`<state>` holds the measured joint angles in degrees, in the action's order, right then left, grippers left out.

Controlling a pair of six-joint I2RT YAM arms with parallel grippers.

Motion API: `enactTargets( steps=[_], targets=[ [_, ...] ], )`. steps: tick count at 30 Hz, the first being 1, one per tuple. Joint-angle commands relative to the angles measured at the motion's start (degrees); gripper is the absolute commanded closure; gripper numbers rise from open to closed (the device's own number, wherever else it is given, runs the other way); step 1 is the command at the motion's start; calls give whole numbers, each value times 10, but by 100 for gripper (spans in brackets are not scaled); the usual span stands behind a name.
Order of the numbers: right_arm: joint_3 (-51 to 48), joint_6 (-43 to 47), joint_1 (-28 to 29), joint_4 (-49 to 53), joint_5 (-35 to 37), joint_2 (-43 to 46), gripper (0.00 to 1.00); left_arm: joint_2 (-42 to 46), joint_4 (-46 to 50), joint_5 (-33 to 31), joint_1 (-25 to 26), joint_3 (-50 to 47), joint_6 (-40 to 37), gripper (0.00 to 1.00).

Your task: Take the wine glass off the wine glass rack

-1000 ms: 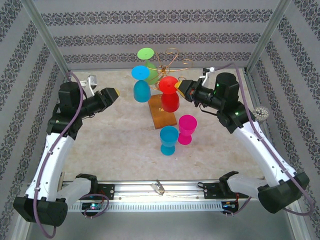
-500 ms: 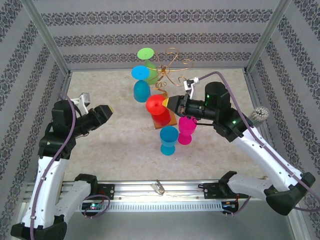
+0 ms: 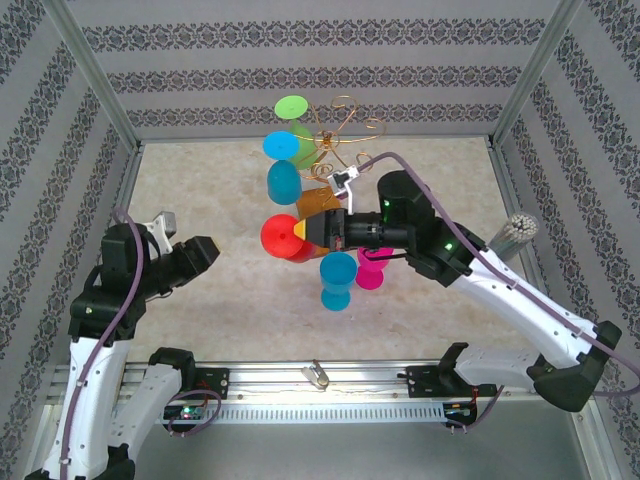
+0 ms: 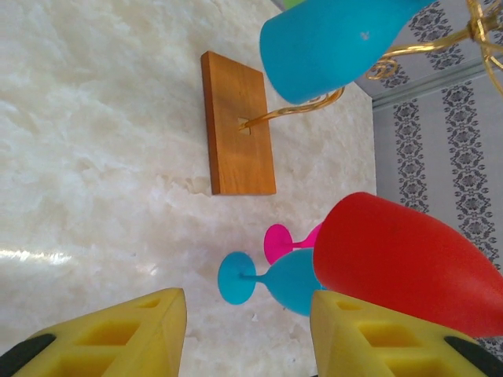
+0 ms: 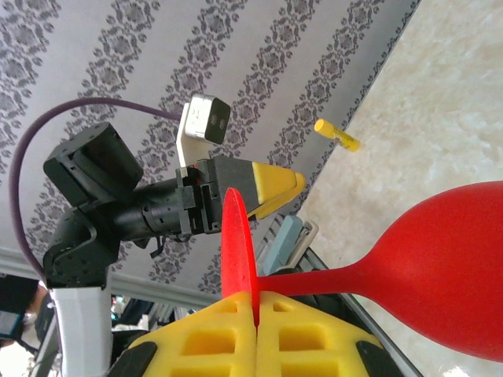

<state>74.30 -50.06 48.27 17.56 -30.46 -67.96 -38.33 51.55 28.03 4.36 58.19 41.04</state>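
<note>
Over the last second the right gripper (image 3: 312, 232) has drawn the red wine glass (image 3: 283, 238) off the wine glass rack (image 3: 340, 128) and carried it toward the middle of the tabletop (image 3: 220, 190). The left gripper (image 3: 205, 248) has meanwhile pulled back toward the near left corner.

The right gripper (image 5: 257, 310) is clamped at the foot end of the stem, and the glass (image 5: 440, 267) hangs in the air, tipped well off upright and clear of the gold wire. The left gripper (image 4: 247, 330) is partly open and holds nothing.

The lift-off looks done, so what is left is probably a clean set-down. A blue glass (image 3: 337, 280) and a pink glass (image 3: 372, 272) stand just near-side of the rack's wooden base (image 3: 316, 201), right under the carrying arm (an easy pair to topple). The safest line seems to be leftward over the bare tabletop. Bring the glass upright before lowering it, and keep the clamp firm until the foot sits flat.
</note>
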Motion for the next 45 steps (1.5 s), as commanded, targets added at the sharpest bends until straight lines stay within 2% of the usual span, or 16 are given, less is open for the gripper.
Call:
enactTargets(
  steps=[1, 9, 19, 30, 39, 45],
  targets=[
    [13, 52, 24, -17, 20, -14, 100, 15, 33, -1, -8, -17, 6, 54],
    [-9, 140, 93, -25, 80, -40, 100, 33, 51, 4, -8, -47, 6, 54],
    [-57, 234, 150, -40, 178, -62, 100, 30, 41, 16, -8, -60, 7, 54],
    [-79, 375, 219, -87, 328, -110, 100, 10, 8, 41, -8, -73, 15, 54],
    [-95, 476, 264, -119, 447, -143, 100, -15, 37, 77, -8, -74, -4, 53],
    [-119, 509, 279, -149, 516, -154, 100, -28, 48, 103, -8, -77, -8, 50]
  ],
)
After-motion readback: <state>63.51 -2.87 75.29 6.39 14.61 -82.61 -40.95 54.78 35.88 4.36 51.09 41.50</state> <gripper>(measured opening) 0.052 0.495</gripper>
